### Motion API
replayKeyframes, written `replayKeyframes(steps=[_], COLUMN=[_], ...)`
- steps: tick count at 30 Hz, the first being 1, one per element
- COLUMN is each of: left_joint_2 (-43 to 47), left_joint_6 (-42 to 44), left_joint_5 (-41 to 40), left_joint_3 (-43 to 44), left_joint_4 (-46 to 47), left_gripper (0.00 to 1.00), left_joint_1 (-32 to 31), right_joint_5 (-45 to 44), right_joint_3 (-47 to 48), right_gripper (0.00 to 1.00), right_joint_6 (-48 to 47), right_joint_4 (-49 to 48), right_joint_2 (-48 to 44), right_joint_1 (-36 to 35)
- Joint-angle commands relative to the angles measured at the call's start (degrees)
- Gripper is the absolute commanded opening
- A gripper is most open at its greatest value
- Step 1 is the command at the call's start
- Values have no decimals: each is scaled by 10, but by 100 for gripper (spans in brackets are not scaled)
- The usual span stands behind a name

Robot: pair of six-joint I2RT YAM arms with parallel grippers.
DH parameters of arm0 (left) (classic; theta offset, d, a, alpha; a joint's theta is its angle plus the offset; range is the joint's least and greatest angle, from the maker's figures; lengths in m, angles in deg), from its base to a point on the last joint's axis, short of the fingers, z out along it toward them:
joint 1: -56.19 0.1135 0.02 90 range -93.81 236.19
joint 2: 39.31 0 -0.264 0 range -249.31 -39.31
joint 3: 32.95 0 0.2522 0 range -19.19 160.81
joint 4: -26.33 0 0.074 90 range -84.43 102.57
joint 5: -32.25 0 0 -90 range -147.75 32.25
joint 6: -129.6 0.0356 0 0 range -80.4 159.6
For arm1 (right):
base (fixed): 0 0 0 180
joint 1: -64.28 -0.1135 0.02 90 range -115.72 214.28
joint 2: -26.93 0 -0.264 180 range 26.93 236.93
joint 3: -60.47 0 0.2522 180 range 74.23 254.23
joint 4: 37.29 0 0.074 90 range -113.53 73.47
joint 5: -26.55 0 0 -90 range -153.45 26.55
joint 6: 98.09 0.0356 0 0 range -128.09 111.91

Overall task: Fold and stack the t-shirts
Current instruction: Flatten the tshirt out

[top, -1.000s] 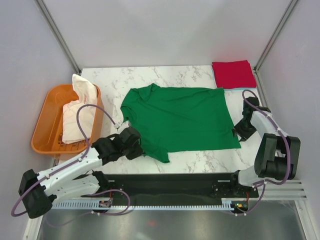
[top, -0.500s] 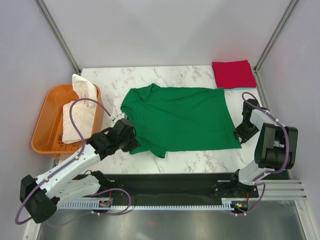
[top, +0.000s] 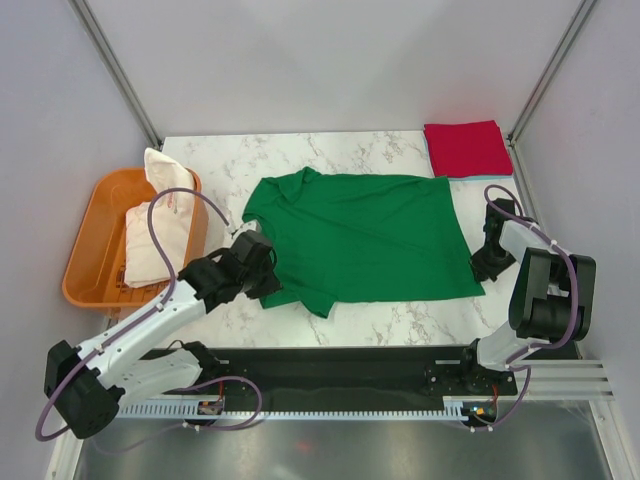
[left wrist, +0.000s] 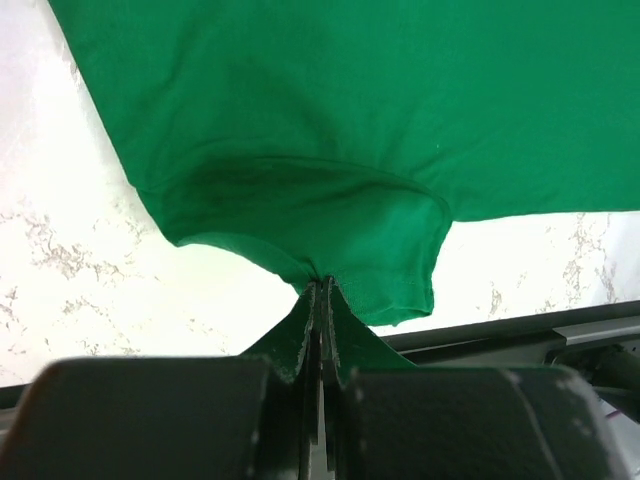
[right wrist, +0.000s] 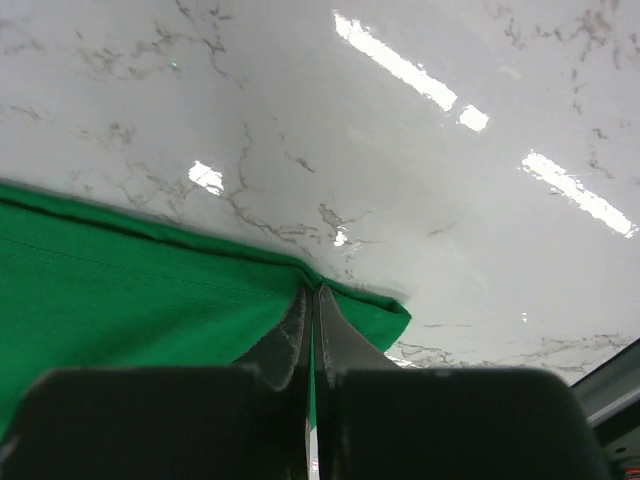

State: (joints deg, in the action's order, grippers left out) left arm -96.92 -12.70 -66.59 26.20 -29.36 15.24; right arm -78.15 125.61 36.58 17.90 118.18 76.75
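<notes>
Step in hand: first fold of the plain bright green cloth t-shirt (top: 360, 235). It lies spread flat mid white marble-look worktop (top: 400, 322), collar left, hem right.

Left end effector (left wrist: 322, 290): tips pressed together on the edge of the near sleeve, cloth puckered up into them. Right end effector (right wrist: 312, 295): tips pinching the near hem corner, low on the marble.

So both near-side grips look set, and only the left is lifted so far.

Next move, as I judge it:
- raise the right end too and keep the near edge taut
- carry it over toward the far edge and lay it down aligned
- the sleeve bite looks thin, so it may slip

The folded red t-shirt (top: 466, 148) sits at the far right corner, the likely stack spot. The white t-shirt with red print (top: 160, 225) lies in the orange plastic tub (top: 95, 255) off the left side, not folded.
</notes>
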Motion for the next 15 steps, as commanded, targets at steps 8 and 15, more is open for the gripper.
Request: replayKeyframes(steps=[8,15], left_joint_2=[14,7], left_joint_6=[53,63], left_joint_5=[-52,-28], left_joint_3=[67,64], left_joint_4=[-26,-23], left_gripper=[2,2], left_joint_1=[2,3], right_joint_5=[-55,-20], right_joint_3=[22,29], right_gripper=[20,35], right_joint_6=[-33,-31], right_joint_4=[51,88], right_joint_2=[2,-30], right_joint_1=[3,4])
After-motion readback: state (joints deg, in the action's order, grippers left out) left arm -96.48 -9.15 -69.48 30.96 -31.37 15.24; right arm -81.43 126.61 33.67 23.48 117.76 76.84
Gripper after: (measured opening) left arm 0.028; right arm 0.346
